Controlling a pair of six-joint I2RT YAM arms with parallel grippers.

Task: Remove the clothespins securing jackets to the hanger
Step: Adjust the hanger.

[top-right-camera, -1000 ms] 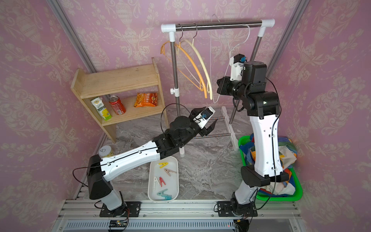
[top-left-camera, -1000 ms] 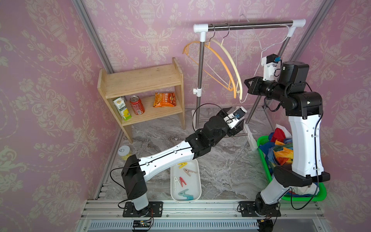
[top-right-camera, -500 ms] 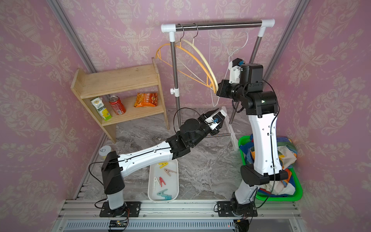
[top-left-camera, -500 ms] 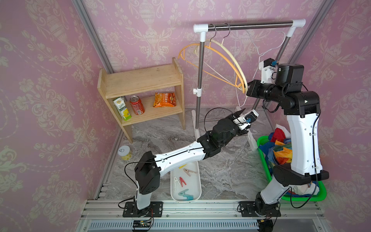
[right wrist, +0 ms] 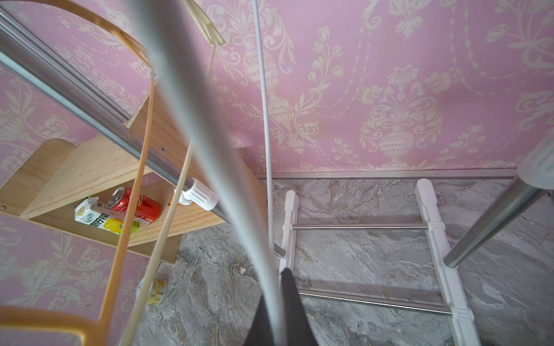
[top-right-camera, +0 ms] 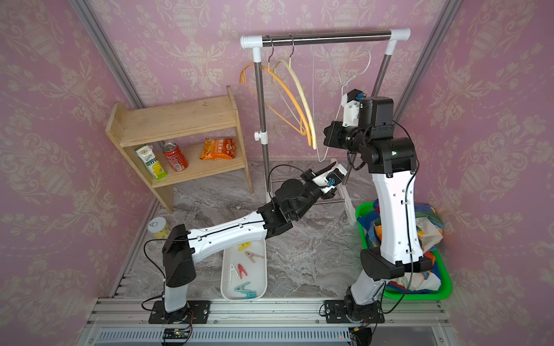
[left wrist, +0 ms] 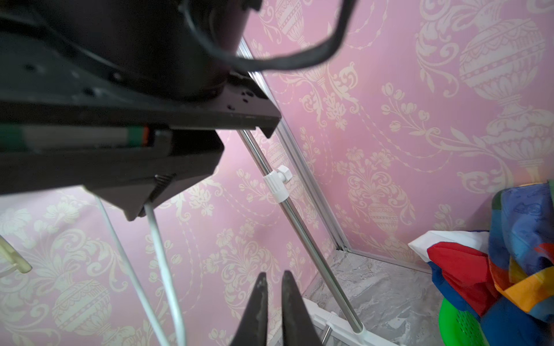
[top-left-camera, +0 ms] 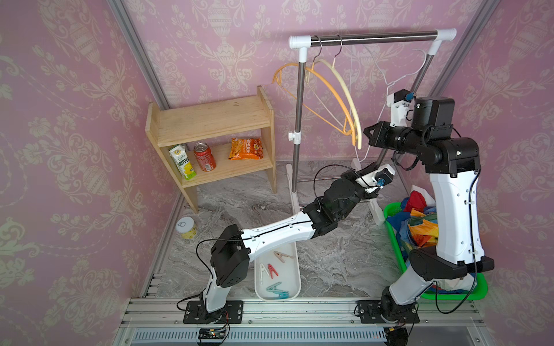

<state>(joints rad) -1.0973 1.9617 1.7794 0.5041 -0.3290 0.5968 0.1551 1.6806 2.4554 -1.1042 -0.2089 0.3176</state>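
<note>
Pins in tray at floor's front edge, jackets in basket; right gripper clamps bare white hanger, left gripper near-closed, empty: release hanger gently, no swing.

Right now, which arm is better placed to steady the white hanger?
Right: its claw is shut on the white hanger. The left claw holds nothing, beside that hanger's wire.

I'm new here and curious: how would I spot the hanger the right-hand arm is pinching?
Find the clothes rail at the back. Two bare hangers hang there; the unhooked white hanger nearest the right post is the one the right gripper pinches. Unlike the thick orange hanger and cream hanger, it is thin wire.
</note>
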